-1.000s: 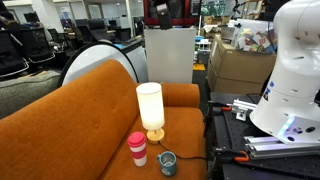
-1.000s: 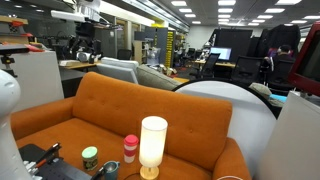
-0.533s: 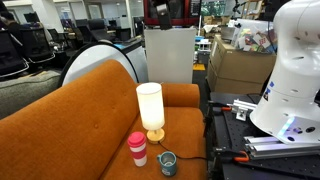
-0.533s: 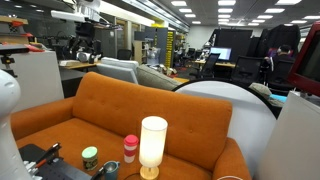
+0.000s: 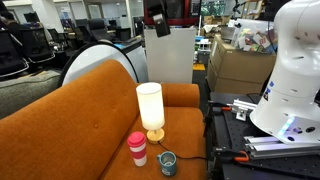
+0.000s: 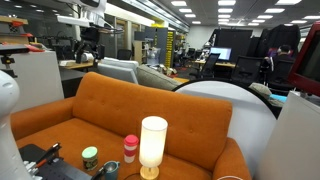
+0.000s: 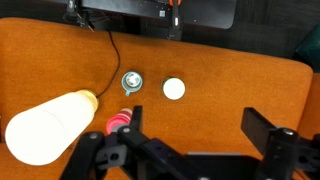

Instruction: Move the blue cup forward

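The blue cup (image 5: 167,162) is small, squat and dark blue-grey. It stands on the orange sofa seat next to the taller pink cup (image 5: 137,148), in front of the white lamp (image 5: 150,108). In the wrist view the blue cup (image 7: 132,82) is seen from above, far below and ahead of my gripper (image 7: 197,118), which is open and empty. In an exterior view the gripper (image 5: 157,15) hangs high above the sofa back. The blue cup is cut off at the bottom edge of an exterior view (image 6: 108,171).
A white-topped round can (image 7: 174,88) stands right of the blue cup, also seen in an exterior view (image 6: 90,158). A black cable (image 7: 110,55) runs over the seat towards the lamp base. The sofa back (image 5: 90,95) rises behind. A black frame (image 5: 235,135) borders the seat.
The gripper has shifted slightly at the top of both exterior views. The cups, lamp and can have not moved.
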